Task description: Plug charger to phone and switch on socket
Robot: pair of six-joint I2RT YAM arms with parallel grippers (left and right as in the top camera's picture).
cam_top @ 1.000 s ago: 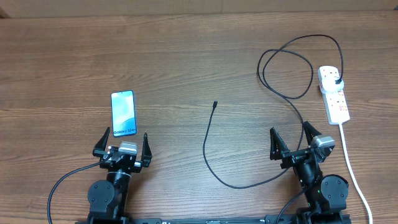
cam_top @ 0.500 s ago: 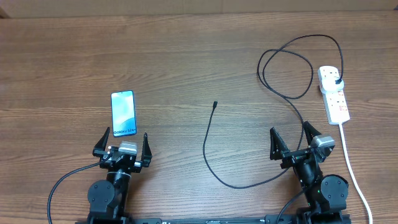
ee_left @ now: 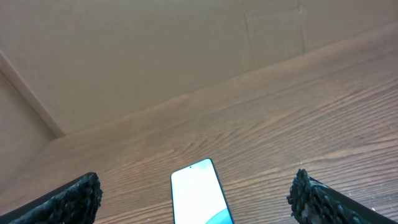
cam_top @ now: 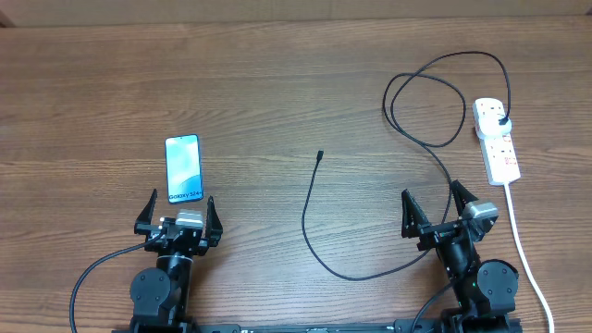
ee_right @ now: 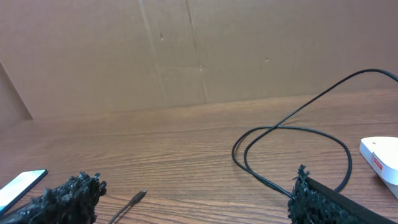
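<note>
The phone (cam_top: 183, 168) lies flat at the table's left, blue screen up; it also shows in the left wrist view (ee_left: 198, 198). My left gripper (cam_top: 178, 207) is open and empty just in front of it (ee_left: 198, 202). The charger cable (cam_top: 310, 227) runs from its connector tip (cam_top: 319, 155) at mid-table, loops right and ends in a black plug (cam_top: 501, 121) seated in the white socket strip (cam_top: 497, 141) at far right. My right gripper (cam_top: 438, 203) is open and empty near the front, over a cable stretch. The right wrist view shows the tip (ee_right: 138, 197), the cable loop (ee_right: 292, 143) and the strip's end (ee_right: 380, 155).
The strip's thick white cord (cam_top: 524, 250) runs down the right side to the front edge, past my right arm. A brown cardboard wall (ee_right: 199, 50) stands behind the table.
My left gripper has shifted slightly left and toward the phone. The right arm, cable, phone and strip have not moved.
</note>
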